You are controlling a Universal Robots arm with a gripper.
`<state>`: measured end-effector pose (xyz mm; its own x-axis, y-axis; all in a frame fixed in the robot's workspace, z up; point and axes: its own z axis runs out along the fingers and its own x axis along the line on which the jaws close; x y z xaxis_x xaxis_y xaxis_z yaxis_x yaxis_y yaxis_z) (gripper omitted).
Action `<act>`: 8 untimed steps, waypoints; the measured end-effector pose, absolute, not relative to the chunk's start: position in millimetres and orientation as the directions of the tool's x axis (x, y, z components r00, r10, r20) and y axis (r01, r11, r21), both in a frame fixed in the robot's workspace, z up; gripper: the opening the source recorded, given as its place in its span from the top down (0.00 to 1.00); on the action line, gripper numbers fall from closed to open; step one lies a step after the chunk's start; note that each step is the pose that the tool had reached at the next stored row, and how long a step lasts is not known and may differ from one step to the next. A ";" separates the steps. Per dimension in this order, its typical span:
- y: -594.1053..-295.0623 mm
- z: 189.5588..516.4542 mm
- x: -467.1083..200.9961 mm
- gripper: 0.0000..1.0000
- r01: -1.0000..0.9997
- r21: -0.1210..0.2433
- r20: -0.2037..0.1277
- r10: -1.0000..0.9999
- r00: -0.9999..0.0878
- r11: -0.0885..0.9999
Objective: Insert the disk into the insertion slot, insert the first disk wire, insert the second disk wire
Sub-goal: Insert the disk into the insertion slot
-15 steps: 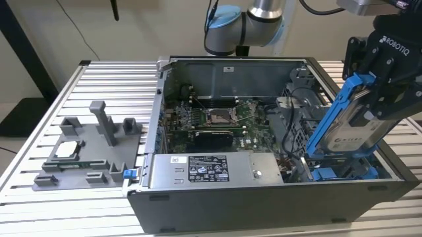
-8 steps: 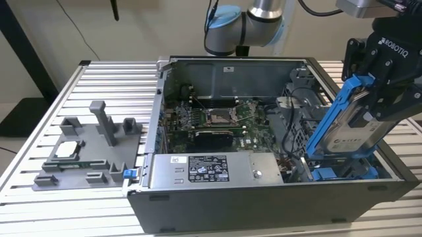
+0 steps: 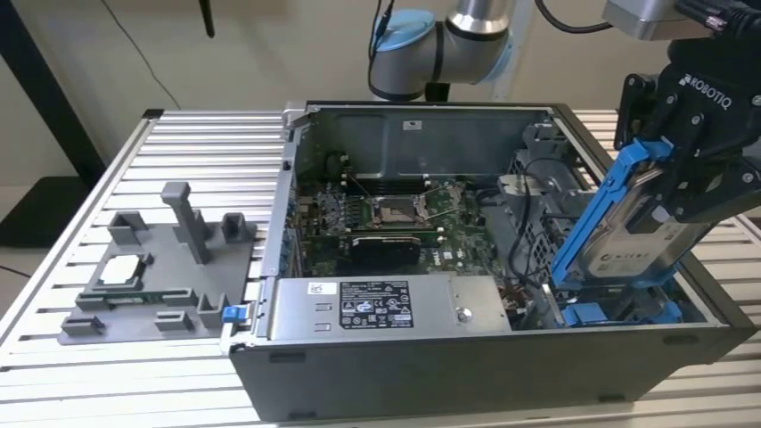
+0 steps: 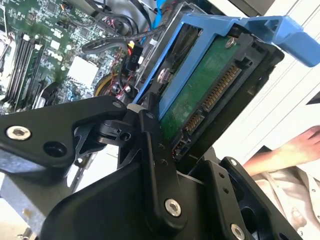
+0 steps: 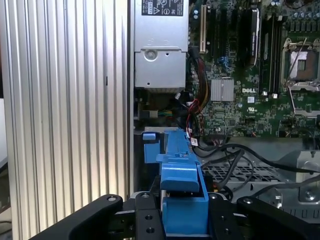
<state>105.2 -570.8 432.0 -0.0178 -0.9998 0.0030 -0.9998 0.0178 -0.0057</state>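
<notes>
Pinching the disk (image 3: 625,250) by its upper end, the tool (image 3: 672,187) holds it tilted over the open computer case (image 3: 476,374), at the exterior view's right (blue carrier edge up, white label facing the camera). Disk's lower end is down at the insertion slot (image 3: 612,312) with its blue plastic edges; can't tell whether it touches or is partly in. Exterior view also gives the motherboard (image 3: 393,214), the power supply (image 3: 380,308) and a grey fixture (image 3: 155,267) on the ribbed counter (image 3: 178,134) at the exterior view's left, apart from the case. Second wrist view adds the disk's green circuit-board underside with connector pins facing the tool, plus a person's hand (image 4: 295,147) beyond the case. First wrist view adds the blue carrier clamped between the black fingers (image 5: 145,220), with black cables (image 5: 235,155) near it inside the case.
</notes>
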 end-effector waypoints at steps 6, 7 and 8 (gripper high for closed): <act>-570.8 429.0 105.2 1.00 -1.000 -0.006 0.003 -1.000 -0.018 0.018; -570.7 428.5 105.3 1.00 -1.000 -0.006 0.003 -1.000 -0.018 0.018; -570.8 428.0 105.3 1.00 -1.000 -0.006 0.003 -1.000 -0.018 0.018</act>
<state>105.3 -570.8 428.0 -0.0178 -0.9998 0.0029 -0.9998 0.0178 -0.0057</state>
